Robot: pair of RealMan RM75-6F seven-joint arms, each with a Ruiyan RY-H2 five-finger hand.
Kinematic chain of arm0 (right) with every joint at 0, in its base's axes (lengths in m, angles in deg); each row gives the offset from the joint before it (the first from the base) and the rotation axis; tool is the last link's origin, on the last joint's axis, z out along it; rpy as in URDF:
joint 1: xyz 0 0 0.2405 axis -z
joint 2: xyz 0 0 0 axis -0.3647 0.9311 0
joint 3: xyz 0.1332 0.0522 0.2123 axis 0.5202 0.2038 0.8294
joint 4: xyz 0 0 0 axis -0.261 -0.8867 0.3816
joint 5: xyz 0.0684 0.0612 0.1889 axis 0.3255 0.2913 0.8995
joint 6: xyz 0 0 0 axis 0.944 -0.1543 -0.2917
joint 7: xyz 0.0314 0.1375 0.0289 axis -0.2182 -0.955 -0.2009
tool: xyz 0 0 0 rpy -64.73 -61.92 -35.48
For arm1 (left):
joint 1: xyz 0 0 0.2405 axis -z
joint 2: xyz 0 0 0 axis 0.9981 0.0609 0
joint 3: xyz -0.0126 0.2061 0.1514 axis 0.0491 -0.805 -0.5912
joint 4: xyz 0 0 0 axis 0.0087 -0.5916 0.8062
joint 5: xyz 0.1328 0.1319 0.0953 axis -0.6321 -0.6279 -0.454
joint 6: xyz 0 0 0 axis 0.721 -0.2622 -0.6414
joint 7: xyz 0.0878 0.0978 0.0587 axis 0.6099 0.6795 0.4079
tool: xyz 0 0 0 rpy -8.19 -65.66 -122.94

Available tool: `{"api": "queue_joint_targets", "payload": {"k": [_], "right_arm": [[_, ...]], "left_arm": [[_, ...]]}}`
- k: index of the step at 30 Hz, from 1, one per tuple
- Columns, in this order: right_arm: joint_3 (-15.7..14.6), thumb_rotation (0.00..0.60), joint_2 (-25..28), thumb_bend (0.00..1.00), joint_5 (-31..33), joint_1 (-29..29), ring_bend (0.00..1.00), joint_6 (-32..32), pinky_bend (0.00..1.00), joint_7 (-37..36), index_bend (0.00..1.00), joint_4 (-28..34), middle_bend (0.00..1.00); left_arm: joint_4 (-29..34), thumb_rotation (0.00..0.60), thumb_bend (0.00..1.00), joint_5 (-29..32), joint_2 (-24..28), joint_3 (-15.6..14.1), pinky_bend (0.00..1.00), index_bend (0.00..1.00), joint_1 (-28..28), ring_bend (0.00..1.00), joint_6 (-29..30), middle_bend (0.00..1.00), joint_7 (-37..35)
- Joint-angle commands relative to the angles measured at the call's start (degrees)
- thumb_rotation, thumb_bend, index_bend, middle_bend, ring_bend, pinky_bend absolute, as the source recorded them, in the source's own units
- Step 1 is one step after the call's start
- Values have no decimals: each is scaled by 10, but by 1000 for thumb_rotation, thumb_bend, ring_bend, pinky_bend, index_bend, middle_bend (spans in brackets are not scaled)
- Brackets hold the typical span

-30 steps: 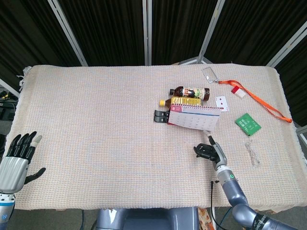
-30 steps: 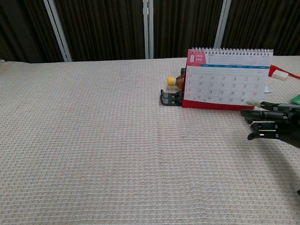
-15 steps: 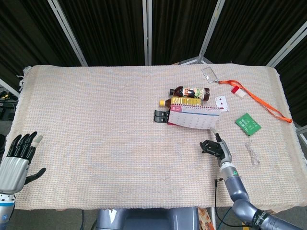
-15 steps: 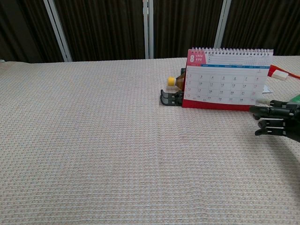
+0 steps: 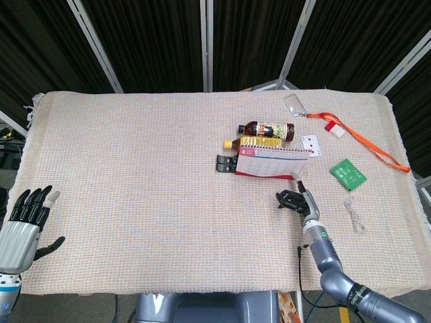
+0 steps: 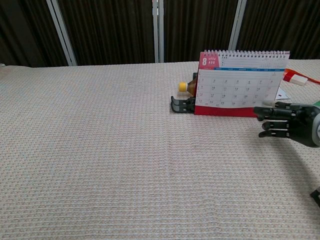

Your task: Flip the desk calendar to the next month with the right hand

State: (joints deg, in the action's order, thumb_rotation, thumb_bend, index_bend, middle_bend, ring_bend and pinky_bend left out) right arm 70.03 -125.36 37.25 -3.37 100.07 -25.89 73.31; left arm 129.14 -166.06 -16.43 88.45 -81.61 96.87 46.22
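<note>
The desk calendar (image 5: 273, 163) (image 6: 240, 82) stands right of the table's middle, red base, white month page facing me. My right hand (image 5: 296, 200) (image 6: 282, 120) lies just in front of its lower right corner, one finger stretched forward, the others bent to the left. The uppermost fingertip (image 6: 261, 107) touches the bottom right edge of the front page, which stands lifted a little off the red base. I see no pinch on the page. My left hand (image 5: 23, 222) hovers off the table's front left corner, fingers spread, holding nothing.
Two bottles (image 5: 266, 128) (image 5: 252, 142) lie right behind the calendar, and a black clip (image 5: 225, 163) (image 6: 182, 104) lies at its left foot. To the right lie a playing card (image 5: 310, 143), a green card (image 5: 348, 173) and an orange lanyard (image 5: 367, 145). The lanyard's clear badge holder sits far back.
My right hand has moved in toward the calendar's lower right corner. The front page's bottom edge has swung out from the base. The left hand has stayed put.
</note>
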Motion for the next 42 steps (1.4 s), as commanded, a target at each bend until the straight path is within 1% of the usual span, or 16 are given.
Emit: {"api": "queue_joint_targets", "payload": {"k": [1, 10, 13, 15, 19, 21, 24, 25, 27, 28, 31, 34, 36, 38, 42], "right_arm": [[4, 600, -8, 295, 3, -12, 702, 6, 560, 14, 0, 7, 658], [14, 600, -8, 302, 21, -31, 701, 16, 560, 37, 8, 29, 656], [14, 600, -7, 303, 19, -33, 698, 25, 556, 45, 48, 40, 652], [17, 600, -2, 303, 10, -31, 689, 37, 543, 49, 113, 62, 639], [22, 600, 14, 303, -37, -13, 635, 84, 500, 54, 254, 121, 567], [26, 600, 22, 306, -67, -2, 570, 117, 452, 58, 318, 149, 501], [27, 600, 35, 313, -129, 16, 497, 181, 390, 75, 343, 191, 459], [29, 600, 41, 316, -151, 22, 468, 203, 353, 83, 346, 204, 449], [41, 600, 64, 318, -214, 32, 397, 269, 270, 127, 345, 228, 419], [42, 600, 70, 319, -221, 32, 372, 279, 249, 142, 344, 231, 406], [51, 600, 87, 321, -223, 23, 308, 290, 194, 184, 332, 228, 374], [64, 600, 102, 320, -203, 3, 264, 282, 151, 223, 304, 208, 352], [70, 600, 111, 319, -185, -12, 212, 267, 107, 246, 274, 187, 329], [74, 600, 118, 318, -161, -31, 181, 244, 82, 263, 250, 158, 309], [63, 600, 124, 291, -133, -65, 130, 187, 51, 281, 219, 87, 269]], "left_arm": [[0, 600, 89, 1, 1, 1, 0, 0, 1, 0, -1, 0, -3], [3, 600, 89, -2, 5, 0, 0, 0, 0, 0, 3, 0, -10], [3, 600, 89, -2, 6, 0, 0, 0, -1, 0, 4, 0, -11], [3, 600, 89, -2, 6, 0, 0, 0, -1, 0, 4, 0, -13], [2, 600, 89, -1, 7, 1, 0, 0, -1, 0, 5, 0, -16], [2, 600, 89, -2, 7, 1, 0, 0, -1, 0, 6, 0, -17], [2, 600, 89, -3, 7, 2, 0, 0, -1, 0, 9, 0, -19], [2, 600, 89, -4, 7, 2, 0, 0, -1, 0, 10, 0, -19], [1, 600, 89, -6, 6, 2, 0, 0, -1, 0, 11, 0, -18], [1, 600, 89, -6, 5, 2, 0, 0, -1, 0, 12, 0, -18], [0, 600, 89, -6, 3, 3, 0, 0, -1, 0, 12, 0, -16], [-1, 600, 89, -6, 1, 4, 0, 0, 1, 0, 9, 0, -12], [-2, 600, 89, -5, 0, 4, 0, 0, 2, 0, 7, 0, -10], [-2, 600, 89, -3, -2, 5, 0, 0, 4, 0, 2, 0, -7], [-3, 600, 89, 3, -5, 6, 0, 0, 8, 0, -7, 0, -3]]}}
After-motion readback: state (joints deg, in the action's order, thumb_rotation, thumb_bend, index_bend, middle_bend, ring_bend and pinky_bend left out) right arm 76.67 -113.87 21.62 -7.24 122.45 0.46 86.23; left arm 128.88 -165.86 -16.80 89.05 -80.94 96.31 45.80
